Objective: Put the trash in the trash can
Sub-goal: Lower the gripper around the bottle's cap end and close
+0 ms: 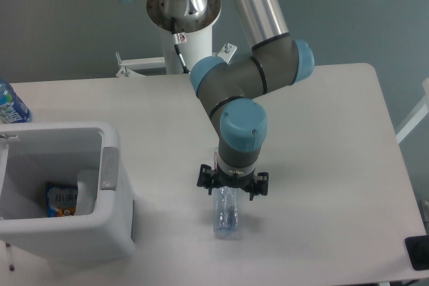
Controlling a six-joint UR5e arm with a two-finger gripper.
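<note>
The claw [232, 187] sits low over the tabletop [322, 138], its black fingers spread to either side of the upper end of the plastic bottle [226, 212]. The fingers look open and still above the bottle, but from this high view it cannot be told by how much. The bottle lies flat on its side, lengthwise toward the front edge of the tabletop, about midway between the left and right edges; its upper end is hidden under the wrist of the arm [242, 92], so the label cannot be made out.

The step in hand appears to be the grasp of the bottle: the claw is still coming down over it, not closed on it. The next move calls for lowering the open fingers further, then closing them squarely across the round body so it does not roll out, then lifting it clear and carrying it toward the left edge, where the white trash can [110, 226] stands well apart from the bottle. Inside the can lies a small colourful packet [62, 200]. A blue-labelled bottle [9, 105] shows at the far left edge.
</note>
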